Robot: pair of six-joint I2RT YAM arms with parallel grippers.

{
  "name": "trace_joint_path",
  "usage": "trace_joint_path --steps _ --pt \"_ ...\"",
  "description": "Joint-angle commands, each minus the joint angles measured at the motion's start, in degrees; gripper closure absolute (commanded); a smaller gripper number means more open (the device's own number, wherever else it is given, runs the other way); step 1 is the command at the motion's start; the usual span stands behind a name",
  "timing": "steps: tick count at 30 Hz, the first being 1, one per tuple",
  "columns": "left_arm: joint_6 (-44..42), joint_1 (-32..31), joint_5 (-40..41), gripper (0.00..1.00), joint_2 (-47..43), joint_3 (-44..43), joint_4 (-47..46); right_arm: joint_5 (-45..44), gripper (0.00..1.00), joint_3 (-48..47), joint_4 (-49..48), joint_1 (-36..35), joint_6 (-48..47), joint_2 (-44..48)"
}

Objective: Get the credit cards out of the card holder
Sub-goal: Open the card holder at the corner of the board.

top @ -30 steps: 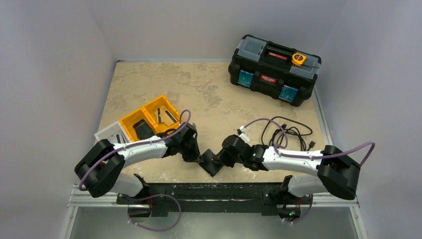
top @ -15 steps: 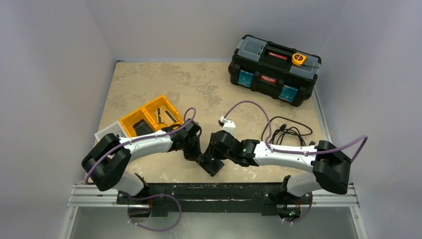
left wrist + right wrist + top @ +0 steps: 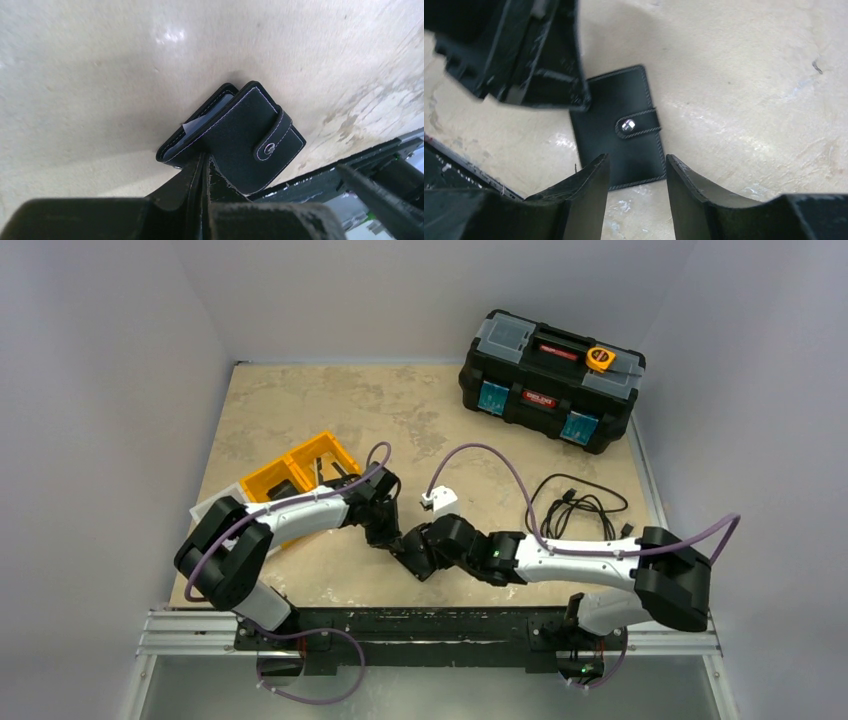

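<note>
The black card holder (image 3: 624, 145) lies flat on the table with its snap strap fastened. It shows in the left wrist view (image 3: 245, 135) and only as a dark sliver between the grippers in the top view (image 3: 407, 546). My left gripper (image 3: 205, 162) is shut, its tips against the holder's corner (image 3: 574, 97). My right gripper (image 3: 636, 175) is open, its jaws hovering over the holder's near edge without touching it (image 3: 420, 556). Of the credit cards only a pale edge (image 3: 192, 126) peeks out between the flaps.
A big black toolbox (image 3: 548, 380) stands at the back right. Orange bins (image 3: 300, 475) with a white piece (image 3: 218, 506) sit at the left. A tangle of black cable (image 3: 580, 505) lies at the right. The black front rail (image 3: 430, 625) is just in front of the holder.
My right gripper has opened over the holder. The holder and my left gripper have shifted slightly up and left.
</note>
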State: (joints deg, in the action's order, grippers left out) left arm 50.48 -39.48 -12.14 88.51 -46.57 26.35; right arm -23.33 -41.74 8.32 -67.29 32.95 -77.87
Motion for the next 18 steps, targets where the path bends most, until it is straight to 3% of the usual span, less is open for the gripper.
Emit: trace_joint_path --steps 1,10,18 --pt "-4.45 2.45 8.2 1.0 2.21 -0.92 0.79 -2.58 0.55 -0.79 -3.54 -3.54 -7.75 -1.4" --pt "-4.91 2.83 7.4 1.0 2.97 -1.2 0.77 -10.71 0.52 -4.92 -3.67 -4.61 -12.72 -8.72" --pt "-5.12 2.79 7.08 1.0 3.22 -1.07 0.81 -10.75 0.52 -6.0 -6.98 -4.59 -18.68 -10.98"
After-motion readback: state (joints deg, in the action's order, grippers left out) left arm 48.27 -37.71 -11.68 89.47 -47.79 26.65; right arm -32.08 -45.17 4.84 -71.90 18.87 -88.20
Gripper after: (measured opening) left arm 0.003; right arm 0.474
